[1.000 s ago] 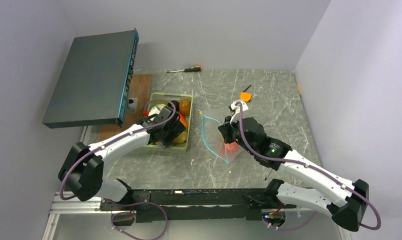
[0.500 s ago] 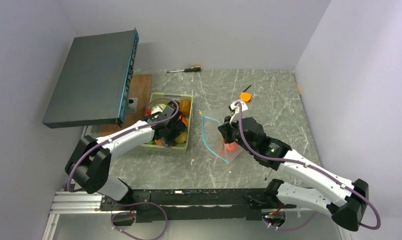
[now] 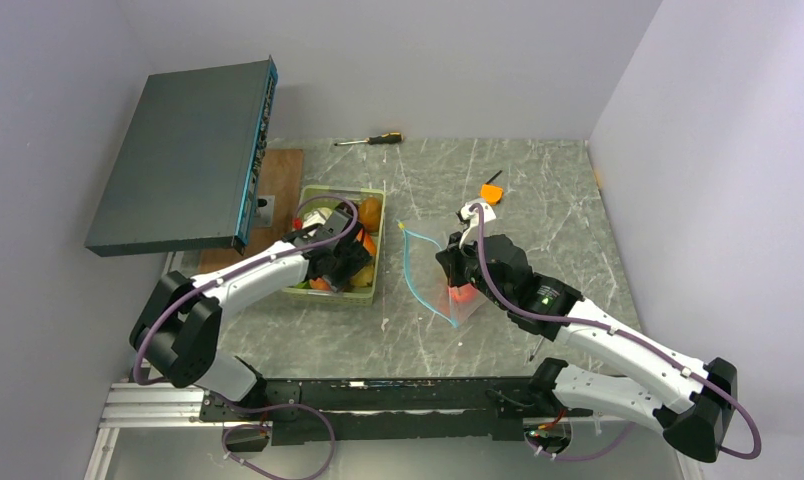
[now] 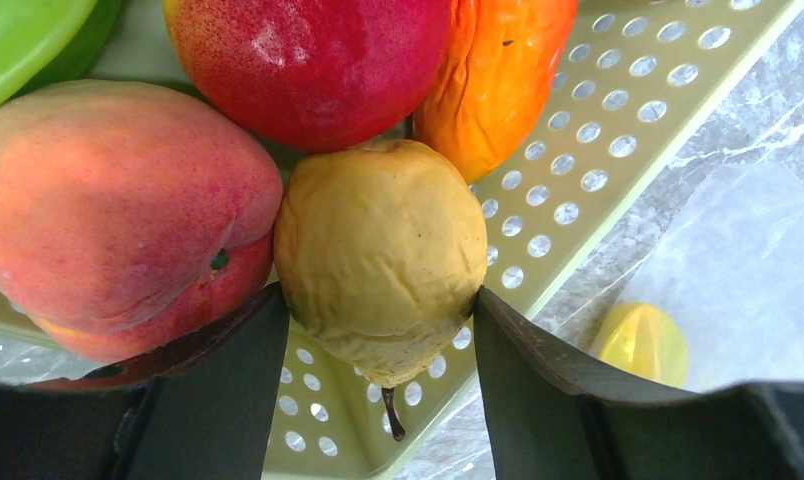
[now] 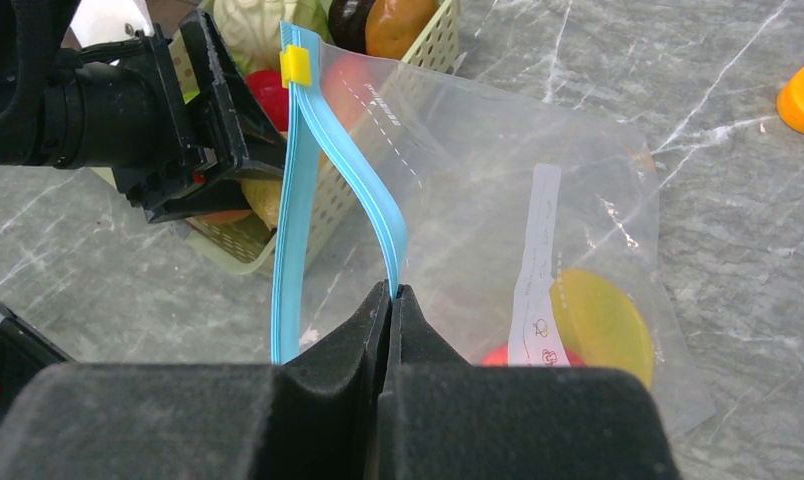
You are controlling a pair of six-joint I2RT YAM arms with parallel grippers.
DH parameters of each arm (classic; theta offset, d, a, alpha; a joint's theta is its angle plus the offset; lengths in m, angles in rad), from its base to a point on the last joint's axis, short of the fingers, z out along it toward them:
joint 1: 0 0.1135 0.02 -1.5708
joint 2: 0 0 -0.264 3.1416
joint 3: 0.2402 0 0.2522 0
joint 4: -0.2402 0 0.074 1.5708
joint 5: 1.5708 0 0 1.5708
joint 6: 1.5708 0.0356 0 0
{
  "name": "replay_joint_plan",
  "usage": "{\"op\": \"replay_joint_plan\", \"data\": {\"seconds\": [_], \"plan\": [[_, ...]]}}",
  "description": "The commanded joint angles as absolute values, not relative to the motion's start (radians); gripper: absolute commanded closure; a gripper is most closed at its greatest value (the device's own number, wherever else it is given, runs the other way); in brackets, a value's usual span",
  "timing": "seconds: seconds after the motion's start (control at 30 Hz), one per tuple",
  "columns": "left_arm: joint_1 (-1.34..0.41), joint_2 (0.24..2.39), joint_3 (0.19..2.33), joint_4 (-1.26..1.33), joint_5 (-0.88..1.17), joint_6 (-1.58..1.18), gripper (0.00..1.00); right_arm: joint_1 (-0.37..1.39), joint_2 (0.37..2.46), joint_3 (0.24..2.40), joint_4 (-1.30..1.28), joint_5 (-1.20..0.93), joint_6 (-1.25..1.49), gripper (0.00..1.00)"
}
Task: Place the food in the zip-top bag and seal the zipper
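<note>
Yellow pear [image 4: 378, 250] lies in the green tray [image 4: 578, 170], against the wall on the bag side, touching the peach [image 4: 108, 200] and the red apple [image 4: 308, 60]. Its stem points back at the wrist camera, so the long axis runs straight down the gap between the fingers. Your left gripper [image 4: 376, 300] has a finger on each flank, pinching the pear at its belly. Lift straight up so the peach doesn't roll, and clear the tray wall. Your right gripper [image 5: 390, 295] is pressed together on the blue zipper [image 5: 308, 200], holding the bag [image 5: 498, 150] mouth open toward the tray. Hold it steady and drop the pear in stem-last.
</note>
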State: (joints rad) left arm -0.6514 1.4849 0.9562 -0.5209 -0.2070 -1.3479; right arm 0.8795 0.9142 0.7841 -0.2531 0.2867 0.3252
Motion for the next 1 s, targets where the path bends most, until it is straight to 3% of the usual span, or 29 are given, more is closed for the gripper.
{"op": "replay_joint_plan", "data": {"seconds": [0.0,0.33,0.5,0.7,0.8,0.97], "plan": [[-0.649,1.413,1.002,-0.557,-0.232,-1.315,0.48,0.881,0.893,0.785,-0.222,0.295,0.333,1.0],[-0.652,1.247,1.027,-0.571,-0.207,-1.092,0.49,0.881,0.899,0.788,-0.221,0.293,0.333,1.0],[-0.651,1.135,0.987,-0.422,0.023,-0.845,0.48,0.88,0.904,0.792,-0.221,0.288,0.333,1.0],[-0.658,0.993,0.845,-0.077,0.372,-0.783,0.55,0.882,0.905,0.799,-0.22,0.284,0.331,1.0],[-0.692,0.966,0.813,0.024,0.419,-0.79,0.61,0.881,0.904,0.801,-0.218,0.282,0.331,1.0],[-0.793,1.028,0.876,0.002,0.388,-0.731,0.61,0.881,0.904,0.805,-0.217,0.273,0.333,1.0]]}}
